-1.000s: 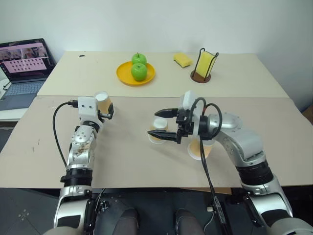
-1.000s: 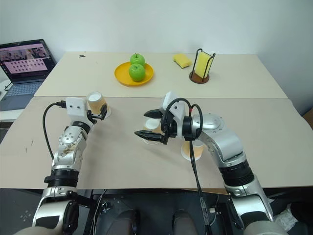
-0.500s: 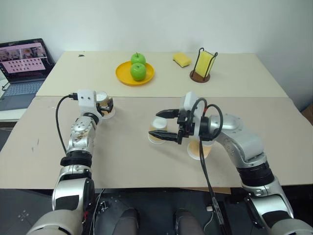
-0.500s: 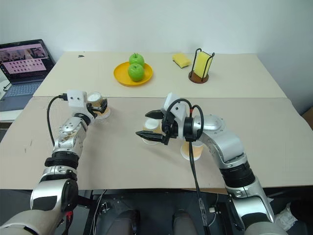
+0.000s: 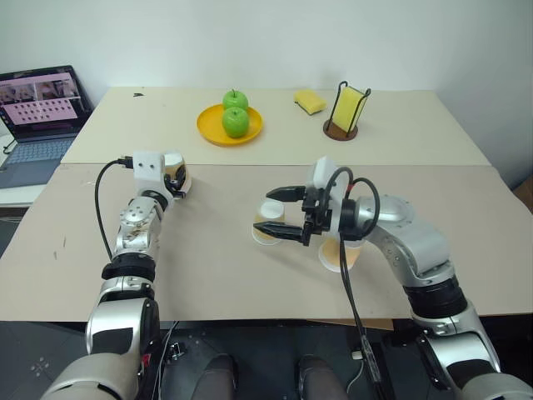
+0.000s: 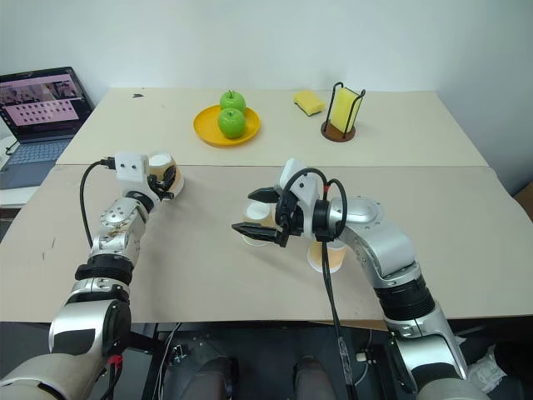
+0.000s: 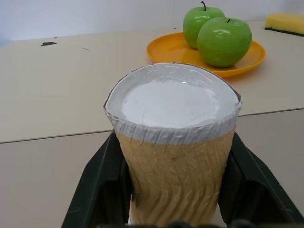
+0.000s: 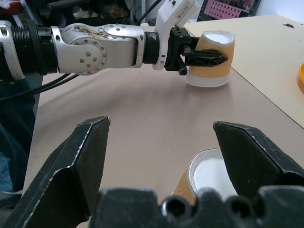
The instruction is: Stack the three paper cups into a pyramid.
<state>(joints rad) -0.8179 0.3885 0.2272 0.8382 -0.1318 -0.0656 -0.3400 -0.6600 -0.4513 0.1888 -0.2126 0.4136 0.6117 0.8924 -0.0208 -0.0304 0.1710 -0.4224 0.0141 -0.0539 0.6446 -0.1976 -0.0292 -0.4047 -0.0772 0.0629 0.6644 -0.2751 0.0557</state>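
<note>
Three tan paper cups stand upside down on the table. The left cup (image 5: 176, 171) sits between the fingers of my left gripper (image 5: 180, 177), which is shut on it; its sides look squeezed and wrinkled in the left wrist view (image 7: 175, 156). A second cup (image 5: 271, 218) stands in the middle, and my right gripper (image 5: 262, 210) hovers over it, open and pointing left, with nothing between its fingers. The third cup (image 5: 338, 255) stands under my right forearm. The right wrist view shows the middle cup (image 8: 209, 176) just below the open fingers and the gripped left cup (image 8: 209, 59) beyond.
A yellow plate (image 5: 208, 127) with two green apples (image 5: 236, 122) sits on the far table. To the right of it are a yellow sponge (image 5: 310, 102) and a wire holder (image 5: 348, 110) with another sponge. A laptop (image 5: 40, 112) stands at far left.
My left gripper, open around the left cup before, has closed on it after reaching slightly forward. The right arm has stayed still.
</note>
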